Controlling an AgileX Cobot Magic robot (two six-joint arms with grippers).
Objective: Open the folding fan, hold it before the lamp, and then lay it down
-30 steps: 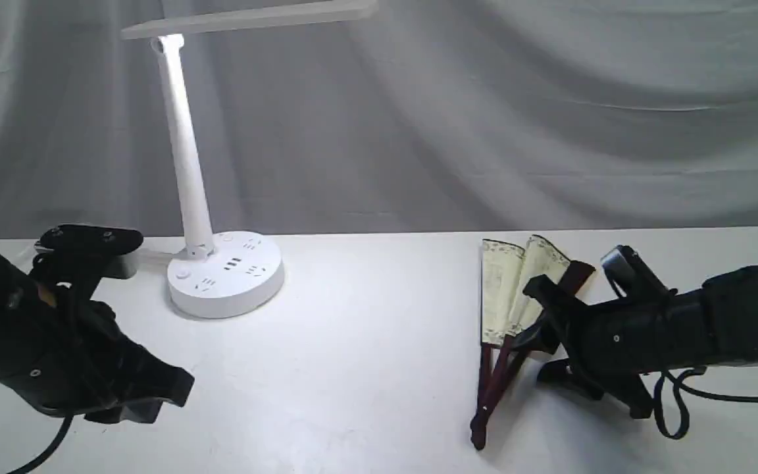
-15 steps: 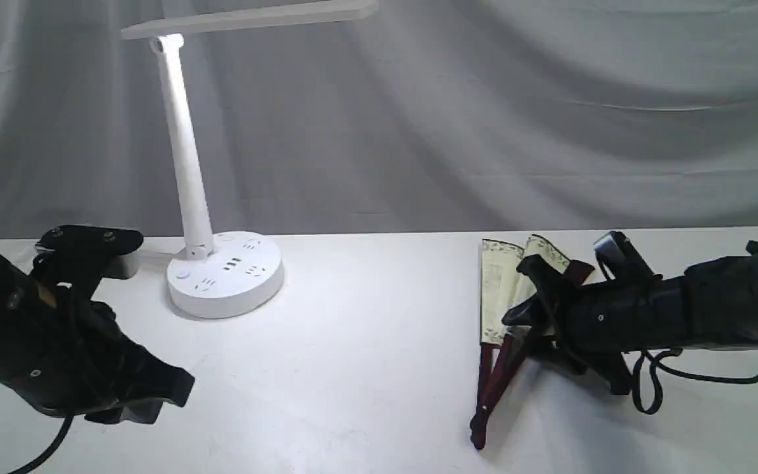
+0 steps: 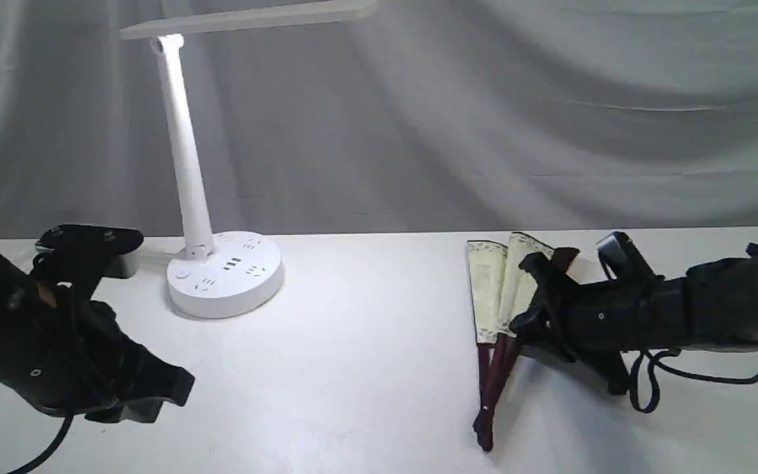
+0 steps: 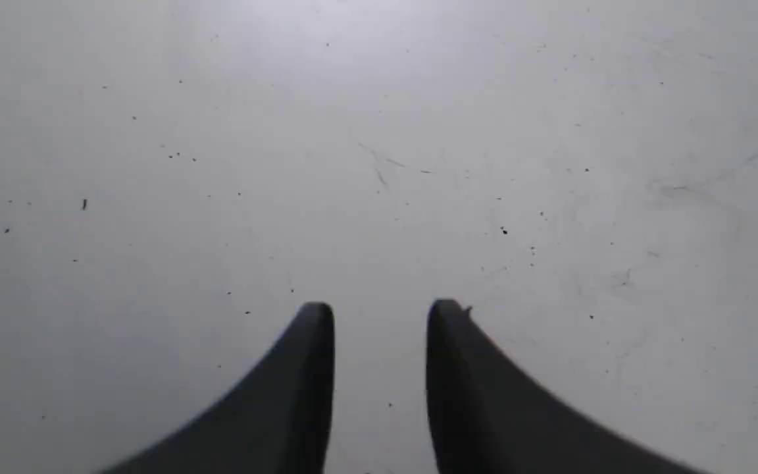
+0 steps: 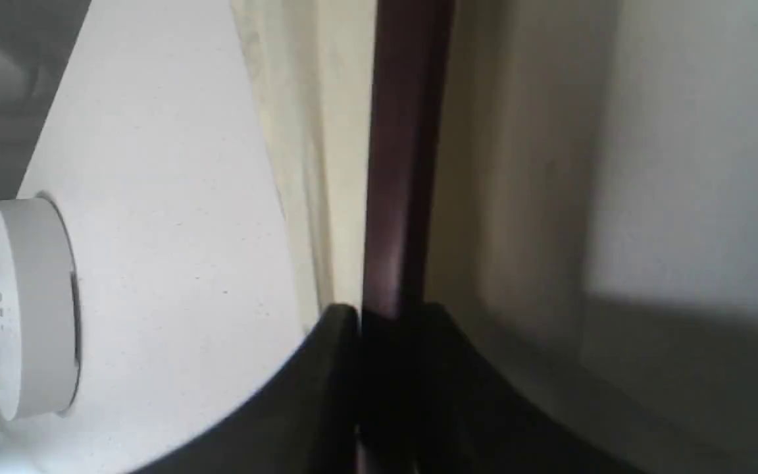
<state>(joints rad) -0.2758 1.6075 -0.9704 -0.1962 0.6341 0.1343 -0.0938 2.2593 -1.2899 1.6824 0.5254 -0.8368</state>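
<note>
The folding fan is partly spread on the right of the white table, cream pleats up and its maroon ribs meeting at a pivot near the front edge. My right gripper is shut on its outer maroon rib; in the right wrist view the black fingertips pinch that rib. The white lamp stands at the back left, light bar overhead, and its round base shows in the right wrist view too. My left gripper hovers low at the front left, open over bare table.
A grey curtain hangs behind the table. The dark top of my left gripper shows left of the lamp base. A black cable loops under the right arm.
My right gripper has moved in onto the fan's outer rib and carried the fan's top a little to the left. The left arm has stayed put.
</note>
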